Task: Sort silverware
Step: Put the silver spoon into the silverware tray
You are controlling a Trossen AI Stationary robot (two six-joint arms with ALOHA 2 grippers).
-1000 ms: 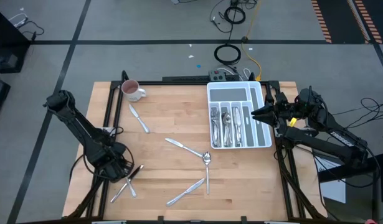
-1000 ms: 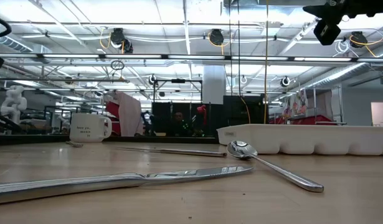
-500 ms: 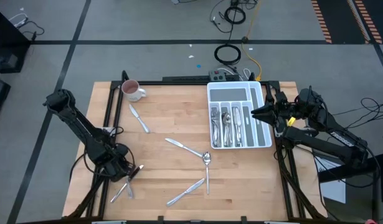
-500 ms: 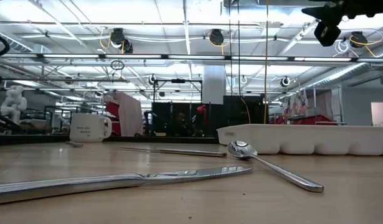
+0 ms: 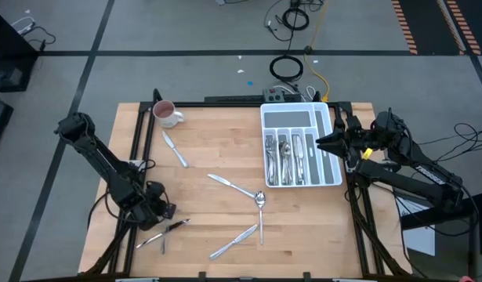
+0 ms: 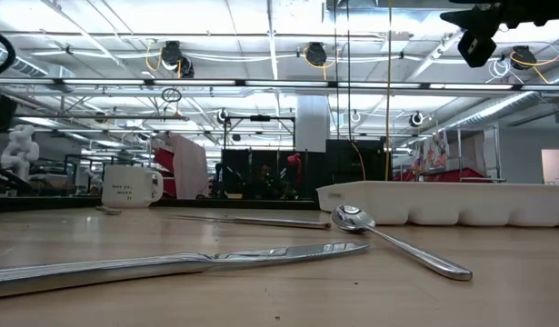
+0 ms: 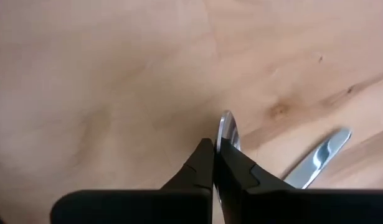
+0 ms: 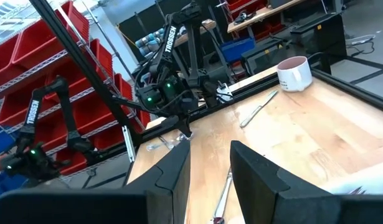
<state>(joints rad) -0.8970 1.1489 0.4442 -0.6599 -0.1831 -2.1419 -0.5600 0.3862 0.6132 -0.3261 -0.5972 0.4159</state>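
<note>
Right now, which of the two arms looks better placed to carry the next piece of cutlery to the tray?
Left. The left gripper is shut on a utensil at the table's near-left corner, while the right gripper hangs open over the white tray, holding nothing.

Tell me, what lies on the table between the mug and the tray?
Nothing: in the high view the wood between the mug and the tray is bare.

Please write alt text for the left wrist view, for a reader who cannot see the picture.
The left gripper has its dark jaws shut on a thin, shiny piece of silverware, seen edge-on just above the wooden table. A second silver piece lies flat on the wood nearby; which kind of utensil either one is cannot be told.
</note>
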